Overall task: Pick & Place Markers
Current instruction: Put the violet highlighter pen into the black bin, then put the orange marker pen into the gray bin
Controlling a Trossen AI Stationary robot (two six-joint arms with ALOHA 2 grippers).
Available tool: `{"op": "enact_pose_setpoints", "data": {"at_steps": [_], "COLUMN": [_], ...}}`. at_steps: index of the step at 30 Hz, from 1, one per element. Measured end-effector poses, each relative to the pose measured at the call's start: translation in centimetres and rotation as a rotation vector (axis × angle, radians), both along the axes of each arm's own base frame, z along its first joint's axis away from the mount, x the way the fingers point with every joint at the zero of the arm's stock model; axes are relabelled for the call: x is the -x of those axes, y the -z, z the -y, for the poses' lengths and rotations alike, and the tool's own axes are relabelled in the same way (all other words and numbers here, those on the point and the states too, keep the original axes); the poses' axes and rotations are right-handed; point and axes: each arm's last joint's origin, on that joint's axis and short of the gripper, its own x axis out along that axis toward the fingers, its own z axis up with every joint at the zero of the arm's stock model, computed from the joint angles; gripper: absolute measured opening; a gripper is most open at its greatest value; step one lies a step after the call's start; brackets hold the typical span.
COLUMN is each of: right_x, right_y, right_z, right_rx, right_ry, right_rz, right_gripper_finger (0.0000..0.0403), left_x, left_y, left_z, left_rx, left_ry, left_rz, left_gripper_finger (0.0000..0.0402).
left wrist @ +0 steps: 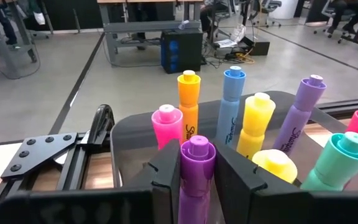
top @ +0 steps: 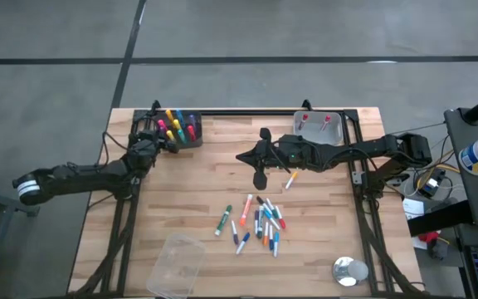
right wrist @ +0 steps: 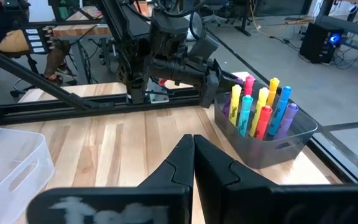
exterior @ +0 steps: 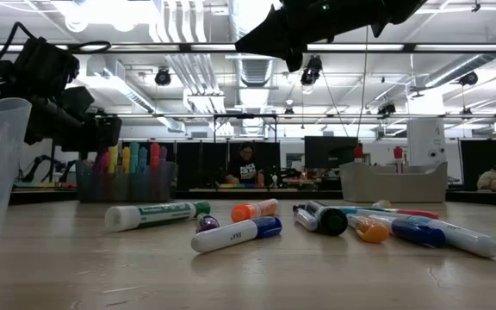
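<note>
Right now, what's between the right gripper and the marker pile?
One orange-and-white marker on bare table, below the shut right gripper and above the marker pile; high view.

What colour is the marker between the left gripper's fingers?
Purple: the marker in the left gripper has a purple cap and body, clearest in the left wrist view.

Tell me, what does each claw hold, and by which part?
The left claw holds a purple capped marker by its barrel, just below the cap. The right claw is shut and holds nothing.
</note>
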Motion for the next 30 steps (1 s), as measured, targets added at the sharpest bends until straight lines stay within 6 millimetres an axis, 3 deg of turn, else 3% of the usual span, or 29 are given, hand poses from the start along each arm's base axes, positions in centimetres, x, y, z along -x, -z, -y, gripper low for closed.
{"op": "enact_pose_setpoints", "data": {"at_steps": [5, 13, 30], "right_x": [0.0, -0.01, 0.0], "right_y": [-0.01, -0.01, -0.07], "right_z": [0.0, -0.09, -0.21], "right_rx": [0.0, -0.004, -0.001], "right_ry": [0.0, -0.002, -0.005], "right_rz": [0.001, 0.002, 0.004], "right_gripper_finger": [0.0008, 0.0008, 0.0008], "left_x": [0.07, 0.27, 0.34], "left_y": [-0.07, 0.31, 0.6], "left_z": [-0.04, -0.06, 0.17], "left_rx": [-0.005, 0.028, 0.091], "left_ry": [0.005, -0.028, 0.018], "left_rz": [-0.011, -0.005, 0.028], "left_gripper_finger": [0.0086, 0.0144, 0.0145]}}
